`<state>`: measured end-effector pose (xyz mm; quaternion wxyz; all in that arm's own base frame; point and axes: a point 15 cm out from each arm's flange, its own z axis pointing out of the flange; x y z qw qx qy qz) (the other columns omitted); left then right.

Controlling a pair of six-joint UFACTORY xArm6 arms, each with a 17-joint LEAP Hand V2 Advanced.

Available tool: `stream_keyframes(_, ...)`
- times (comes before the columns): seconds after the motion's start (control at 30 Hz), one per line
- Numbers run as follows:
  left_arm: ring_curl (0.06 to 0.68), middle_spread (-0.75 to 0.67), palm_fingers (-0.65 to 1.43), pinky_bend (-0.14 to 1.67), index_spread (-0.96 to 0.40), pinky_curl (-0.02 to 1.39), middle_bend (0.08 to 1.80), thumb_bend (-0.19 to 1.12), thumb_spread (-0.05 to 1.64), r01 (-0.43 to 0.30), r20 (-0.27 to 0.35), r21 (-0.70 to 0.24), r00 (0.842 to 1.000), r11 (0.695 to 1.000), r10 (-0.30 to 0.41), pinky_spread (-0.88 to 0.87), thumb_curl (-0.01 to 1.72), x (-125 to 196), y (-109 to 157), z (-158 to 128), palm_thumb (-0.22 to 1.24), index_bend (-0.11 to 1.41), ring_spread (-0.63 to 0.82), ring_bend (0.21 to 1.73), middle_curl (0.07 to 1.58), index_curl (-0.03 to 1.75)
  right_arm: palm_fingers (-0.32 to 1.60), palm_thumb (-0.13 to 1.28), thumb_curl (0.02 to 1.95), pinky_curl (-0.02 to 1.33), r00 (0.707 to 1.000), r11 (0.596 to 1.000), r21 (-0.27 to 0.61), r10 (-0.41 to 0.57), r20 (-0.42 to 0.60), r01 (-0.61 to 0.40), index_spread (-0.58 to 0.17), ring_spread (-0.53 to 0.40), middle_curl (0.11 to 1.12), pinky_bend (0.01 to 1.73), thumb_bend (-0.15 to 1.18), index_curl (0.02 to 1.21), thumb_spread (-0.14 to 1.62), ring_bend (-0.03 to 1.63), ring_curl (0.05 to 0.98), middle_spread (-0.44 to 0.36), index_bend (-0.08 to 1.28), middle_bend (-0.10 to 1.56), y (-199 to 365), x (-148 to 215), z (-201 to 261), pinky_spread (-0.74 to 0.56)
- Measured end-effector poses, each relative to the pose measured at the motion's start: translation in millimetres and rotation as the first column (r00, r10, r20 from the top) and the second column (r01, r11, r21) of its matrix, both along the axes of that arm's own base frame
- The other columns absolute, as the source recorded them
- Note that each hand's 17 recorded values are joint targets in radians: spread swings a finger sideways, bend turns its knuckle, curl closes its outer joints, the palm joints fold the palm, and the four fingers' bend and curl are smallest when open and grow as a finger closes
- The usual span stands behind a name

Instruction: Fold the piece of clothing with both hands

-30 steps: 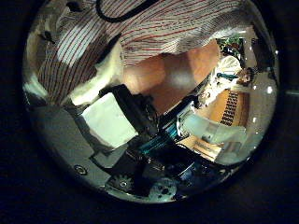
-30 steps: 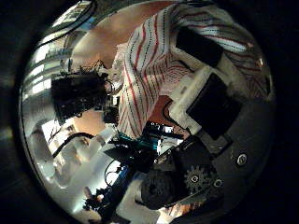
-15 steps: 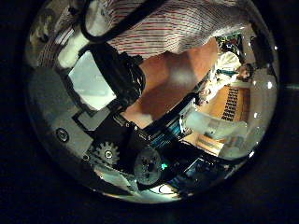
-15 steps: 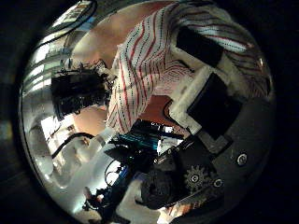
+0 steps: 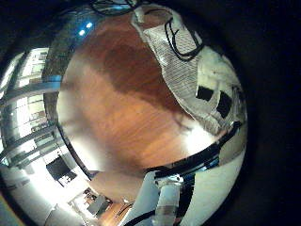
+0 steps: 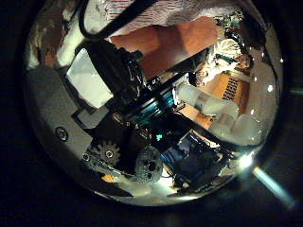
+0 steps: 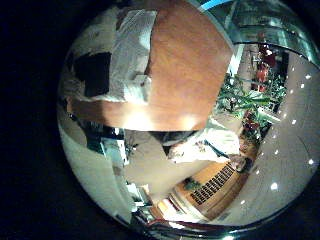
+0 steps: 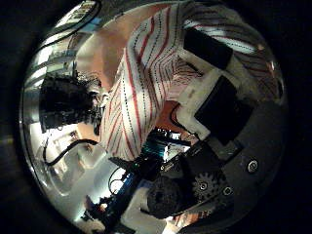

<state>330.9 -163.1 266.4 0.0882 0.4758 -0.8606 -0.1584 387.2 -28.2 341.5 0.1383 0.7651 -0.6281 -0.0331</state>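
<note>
Left little finger side palm view: striped garment [image 5: 183,66] hangs along one side of the frame, close to the palm, over a wooden table [image 5: 113,104]; the left hand [image 5: 218,94] shows as white and black finger parts lying against the cloth, so cloth is right at the fingers, but whether they pinch it can't be made out here. Left thumb side palm view: garment [image 6: 156,9] only shows as a strip at the frame edge, table [image 6: 170,47] beside it; a white and black finger [image 6: 99,76] of the left hand reaches up to the cloth edge with its tip lost in the fabric, so I cannot tell if it's clamped. Geared hand body fills the lower left of that frame. Right little finger side palm view: pale cloth [image 7: 125,50] draped over the right hand [image 7: 95,75], dark finger part against it, table [image 7: 185,60] alongside. Right thumb side palm view: garment [image 8: 146,88] hangs in a long fold off the table, wrapped over the right hand's fingers [image 8: 219,102], which curl into the cloth and grip it. A second hand [image 8: 63,102], dark, sits well apart past the hanging cloth; its fingers' state unclear.
</note>
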Motion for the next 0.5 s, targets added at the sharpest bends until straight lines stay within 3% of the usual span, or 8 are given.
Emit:
stream_keyframes(0.13, 0.52, -0.59, 1.07, 1.16, -0.66, 0.53, 0.95, 0.58, 1.63, 0.009, -0.055, 0.029, 0.998, 1.0, -0.007, -0.67, 0.61, -5.1, 5.1, 30.2, 0.72, 0.18, -0.47, 1.3, 0.87, 0.93, 1.07, 0.96, 0.53, 0.97, 1.0, 1.0, 0.001, 0.004, 0.001, -0.004, -0.405, -0.222, 0.87, 1.19, -0.01, 1.09, 1.27, 1.33, 0.759, -0.166, 0.79, 1.2, 1.1, -6.8, 8.1, -0.24)
stream_keyframes(0.27, 0.522, -0.6, 1.06, 1.16, -0.67, 0.54, 0.94, 0.64, 1.63, 0.034, -0.146, 0.055, 0.989, 0.998, -0.025, -0.66, 0.62, -15.5, 12.8, 56.9, 0.69, 0.17, -0.47, 1.3, 0.9, 0.97, 1.07, 0.96, 0.53, 0.97, 1.0, 1.0, 0.002, 0.01, -0.002, -0.01, -0.406, -0.222, 0.87, 1.19, -0.01, 1.09, 1.27, 1.33, 0.76, -0.166, 0.79, 1.2, 0.7, -13.7, 13.5, -0.24)
stream_keyframes(0.5, 0.525, -0.61, 1.05, 1.17, -0.67, 0.54, 0.92, 0.74, 1.62, 0.045, -0.225, 0.047, 0.974, 0.998, -0.033, -0.66, 0.65, -33.2, 17.4, 69.6, 0.63, 0.16, -0.46, 1.31, 0.93, 1.01, 1.08, 0.96, 0.53, 0.97, 0.999, 0.999, 0.033, 0.035, -0.015, -0.035, -0.407, -0.223, 0.87, 1.19, -0.01, 1.09, 1.27, 1.33, 0.762, -0.167, 0.79, 1.19, 8.1, -25.5, 21.0, -0.24)
